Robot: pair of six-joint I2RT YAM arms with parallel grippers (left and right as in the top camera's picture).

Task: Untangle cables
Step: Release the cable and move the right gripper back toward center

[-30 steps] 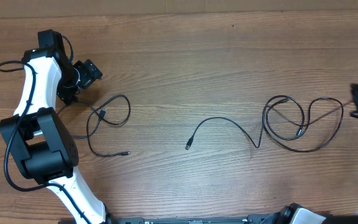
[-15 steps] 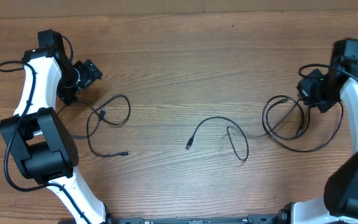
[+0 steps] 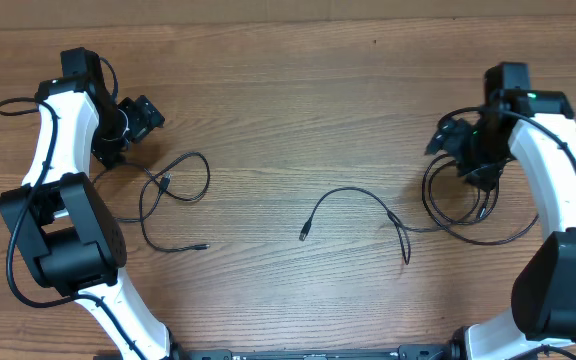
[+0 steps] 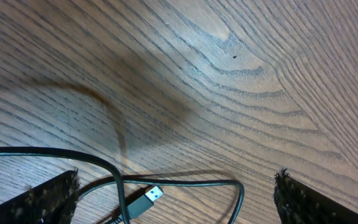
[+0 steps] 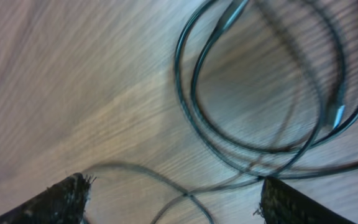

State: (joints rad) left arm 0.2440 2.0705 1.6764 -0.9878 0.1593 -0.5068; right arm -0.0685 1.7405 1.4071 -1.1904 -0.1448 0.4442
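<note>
Wood-grain table (image 3: 288, 90) fills the overhead view, with the thin black cables lying in two groups. The left cable (image 3: 206, 170) makes one loose loop toward the table's left edge, crosses itself, and trails a tail that ends in a small plug nearer the front edge. The long cable (image 3: 353, 190) starts at a plug near the middle of the table, arches rightward, kinks, and runs into several overlapping rings near the right edge. The left gripper (image 3: 140, 118) sits just behind the left cable, apart from it. The right gripper (image 3: 450, 137) hangs over the back rim of the rings.

From the left wrist, the left gripper (image 4: 176, 199) stands wide, one fingertip in each lower corner and nothing pinched between them. The left cable (image 4: 185, 182) lies on the wood below, curving round a grey plug (image 4: 146, 199) with a bluish tip.

From the right wrist, blurred, the right gripper (image 5: 179, 202) is also spread wide and grips nothing. The long cable (image 5: 194, 115) shows as doubled dark rings on the table, and one strand passes between the fingertips.
</note>
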